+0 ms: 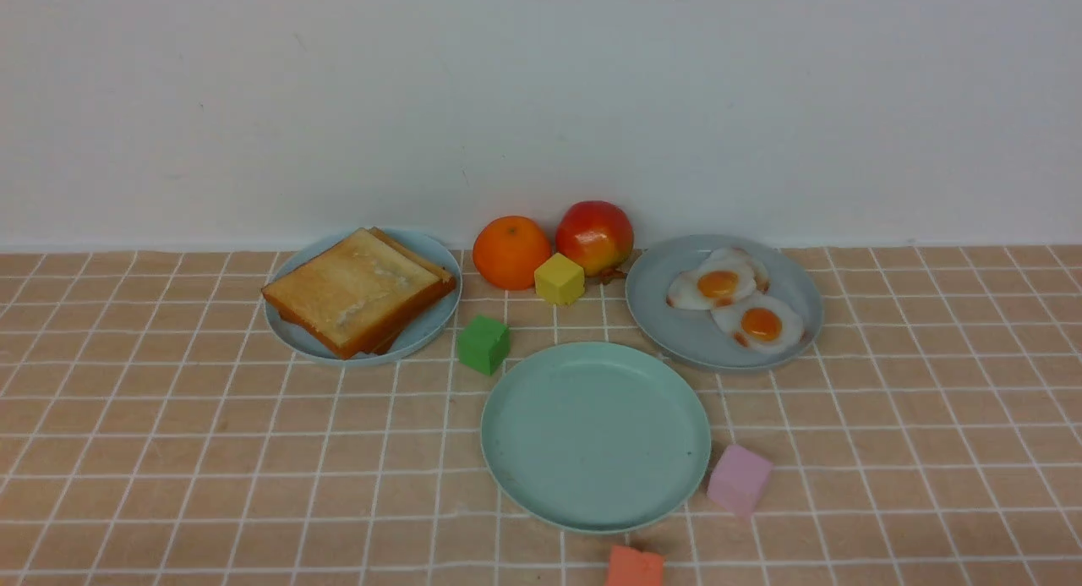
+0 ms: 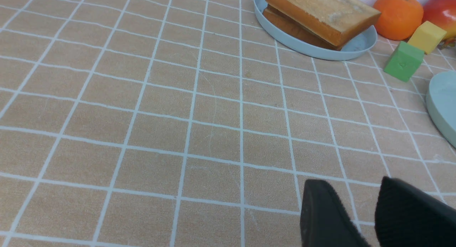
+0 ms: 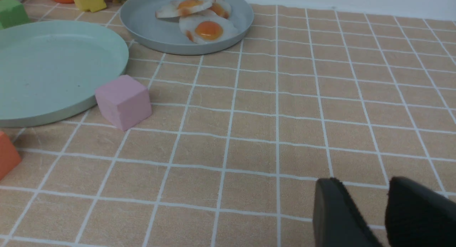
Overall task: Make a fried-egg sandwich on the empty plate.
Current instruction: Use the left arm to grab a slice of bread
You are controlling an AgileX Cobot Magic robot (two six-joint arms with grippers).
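Front view: neither arm is showing. The mint-green plate [image 1: 596,438] is lying bare at the centre-front of the counter [image 1: 169,451]. The toast slices [image 1: 359,290] are sitting stacked on the pale blue plate [image 1: 427,328] to its rear left, and the fried eggs [image 1: 735,303] are overlapping on the grey-blue plate [image 1: 668,332] to its rear right. Judged step: you are starting with the bottom toast. Left wrist view: the left tool [image 2: 351,184] is hanging over bare counter, fingers apart and holding nothing, well short of the stack. You should be pinching only the top slice at its near edge and lifting it clear of the green block [image 2: 403,61]. Right wrist view: the right tool [image 3: 363,183] is likewise standing apart and empty. The pink block [image 3: 123,101] is sitting just beside the plate's rim, so you should be lowering the slice gently toward the plate's middle.
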